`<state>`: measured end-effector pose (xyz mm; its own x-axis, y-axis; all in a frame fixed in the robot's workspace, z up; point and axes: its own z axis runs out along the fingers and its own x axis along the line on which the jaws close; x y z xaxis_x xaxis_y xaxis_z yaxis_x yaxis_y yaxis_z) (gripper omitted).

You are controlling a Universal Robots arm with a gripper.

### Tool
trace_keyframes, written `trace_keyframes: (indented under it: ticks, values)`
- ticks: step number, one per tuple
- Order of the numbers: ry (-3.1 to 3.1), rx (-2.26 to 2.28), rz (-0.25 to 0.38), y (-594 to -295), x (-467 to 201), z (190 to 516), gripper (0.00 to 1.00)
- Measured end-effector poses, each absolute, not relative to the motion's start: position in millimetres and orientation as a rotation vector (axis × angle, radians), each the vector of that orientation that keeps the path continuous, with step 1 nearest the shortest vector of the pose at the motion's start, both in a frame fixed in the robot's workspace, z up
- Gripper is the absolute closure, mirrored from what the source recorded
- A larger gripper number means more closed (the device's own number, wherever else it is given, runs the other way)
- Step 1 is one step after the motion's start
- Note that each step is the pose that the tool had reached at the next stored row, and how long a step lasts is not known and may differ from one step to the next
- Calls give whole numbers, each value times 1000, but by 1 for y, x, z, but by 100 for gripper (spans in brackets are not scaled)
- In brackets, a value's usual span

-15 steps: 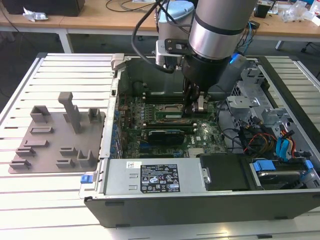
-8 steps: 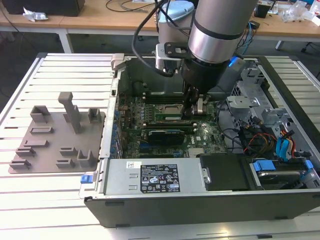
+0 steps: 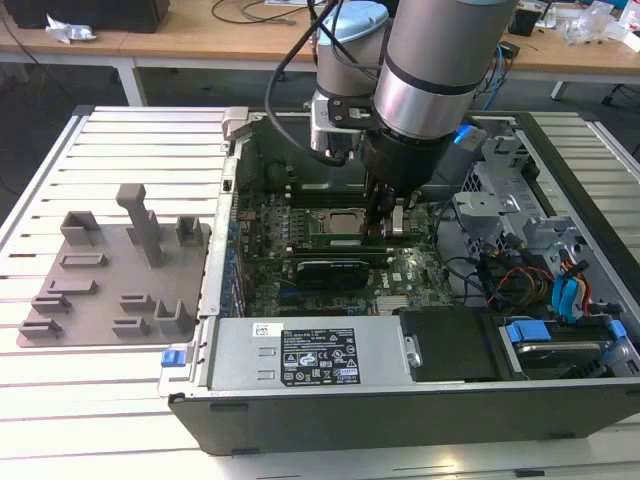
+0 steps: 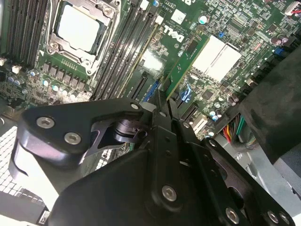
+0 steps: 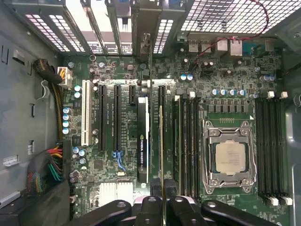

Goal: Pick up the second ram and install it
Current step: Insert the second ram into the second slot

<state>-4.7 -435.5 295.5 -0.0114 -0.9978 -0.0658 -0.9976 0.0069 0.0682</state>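
Observation:
My gripper (image 3: 392, 225) reaches down into the open computer case, just to the exterior view's right of the CPU socket (image 3: 335, 222). It is shut on the second ram (image 4: 186, 68), a thin green stick held on edge between the black fingers (image 4: 160, 117). In the first wrist view the ram (image 5: 161, 141) shows edge-on, running parallel to the memory slots (image 5: 188, 141). There it hangs between those slots and the black card (image 5: 143, 141). The gripper (image 5: 162, 197) clamps its near end. I cannot tell whether the stick touches the board.
A gray holder tray (image 3: 120, 270) with upright blocks lies on the slatted table at the exterior view's left. The power supply (image 3: 310, 355) lines the case's near side. Drive cages and cables (image 3: 540, 270) crowd the exterior view's right. More slots (image 5: 270, 146) flank the CPU (image 5: 230, 157).

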Motion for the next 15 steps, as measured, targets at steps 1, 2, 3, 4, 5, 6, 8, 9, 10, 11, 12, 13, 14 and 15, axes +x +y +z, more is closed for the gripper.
trace_keyframes:
  ticks: [1,2,3,4,5,6,8,9,10,11,12,13,14,15]
  values:
    - [-2228,2208,-149,-435,-5,295,87]
    - [-2228,2208,-149,-434,-5,293,87]
    - [-2228,2208,-149,-432,-5,292,87]
    - [-2228,2208,-149,-427,-5,291,87]
    - [-2228,2208,-149,-421,-5,290,87]
    - [-2228,2208,-149,-416,-5,290,87]
    - [-2228,2208,-149,-409,-5,287,87]
    - [-2228,2208,-149,-409,-5,285,87]
    - [-2228,2208,-149,-409,-5,282,87]
    - [-2228,2208,-149,-409,-5,279,87]
    - [-2228,2208,-149,-409,-5,278,87]
    - [-2228,2208,-149,-409,-5,276,87]
    - [-2228,2208,-149,-409,-5,275,87]
    - [-2228,2208,-149,-409,-5,273,87]
